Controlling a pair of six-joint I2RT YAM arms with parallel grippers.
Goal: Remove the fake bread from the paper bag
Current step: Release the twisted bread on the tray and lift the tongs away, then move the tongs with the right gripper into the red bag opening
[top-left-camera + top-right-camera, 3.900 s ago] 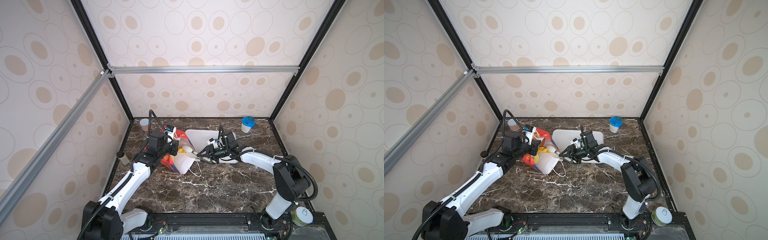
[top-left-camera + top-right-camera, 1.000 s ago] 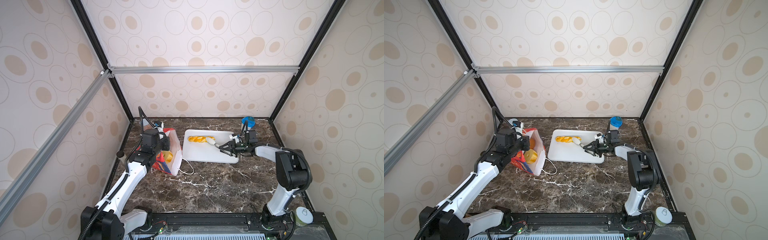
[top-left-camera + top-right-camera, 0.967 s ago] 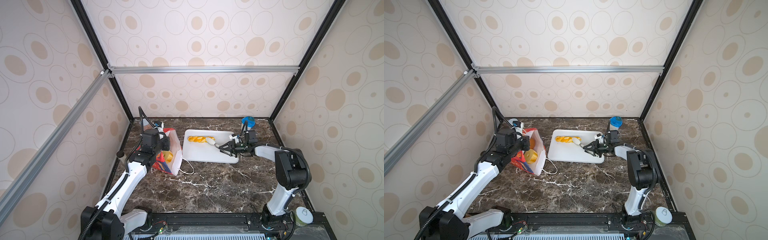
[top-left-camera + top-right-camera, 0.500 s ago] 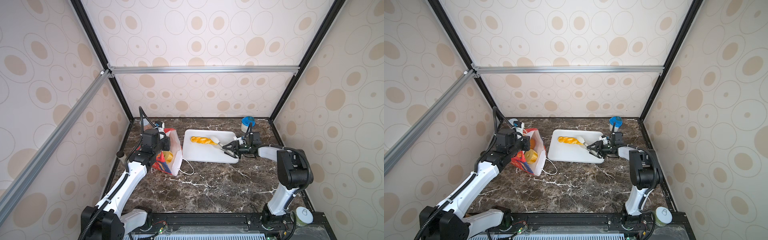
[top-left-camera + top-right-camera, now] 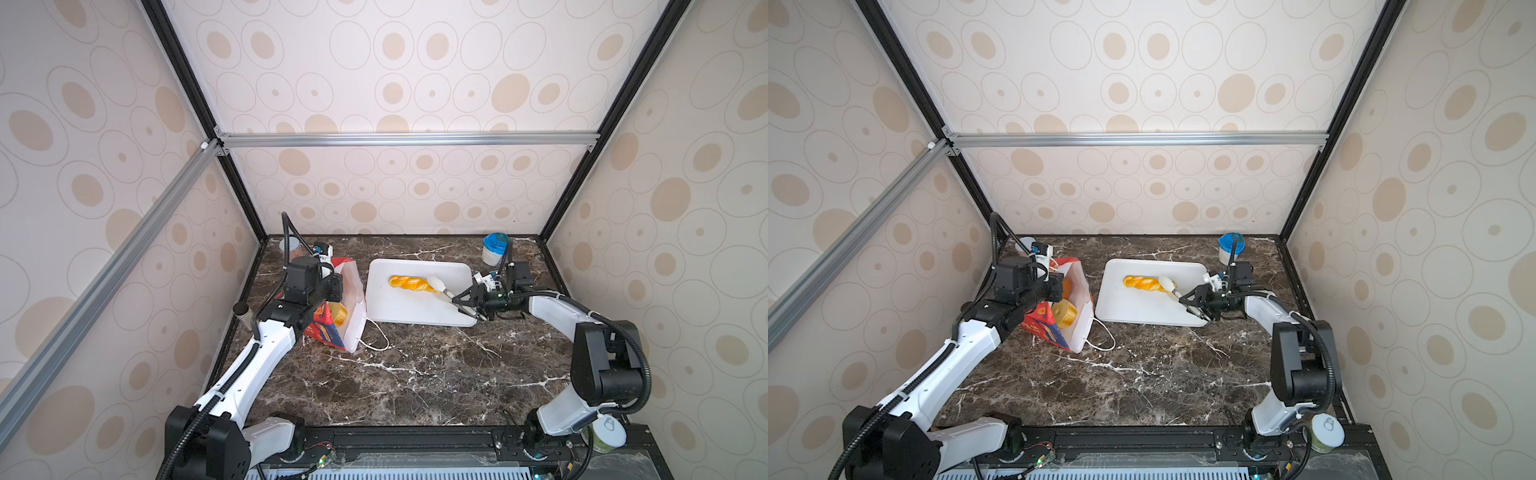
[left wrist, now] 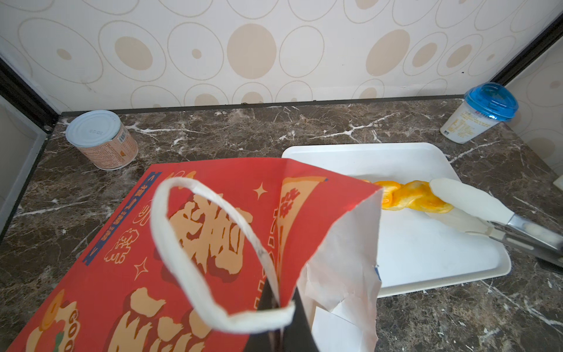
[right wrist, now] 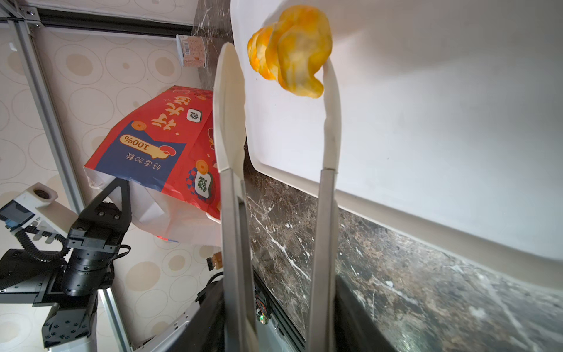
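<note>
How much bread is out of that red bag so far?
One done: the twisted braid lies on the white tray, tongs in the right gripper open around its end. The left gripper pinches the paper bag rim. Left: a ring bread, at least, shows inside.

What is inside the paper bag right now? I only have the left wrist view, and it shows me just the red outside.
Observer: In both top views a yellow ring bread lies in the paper bag's open mouth.
Operator: Are the tongs clamped on the braid?
Observer: No. The right wrist view shows the tongs spread, one tip against the braid, the other clear of it.
Operator: Who holds the tongs?
Observer: The right hand, by the tray's near right corner in a top view.
</note>
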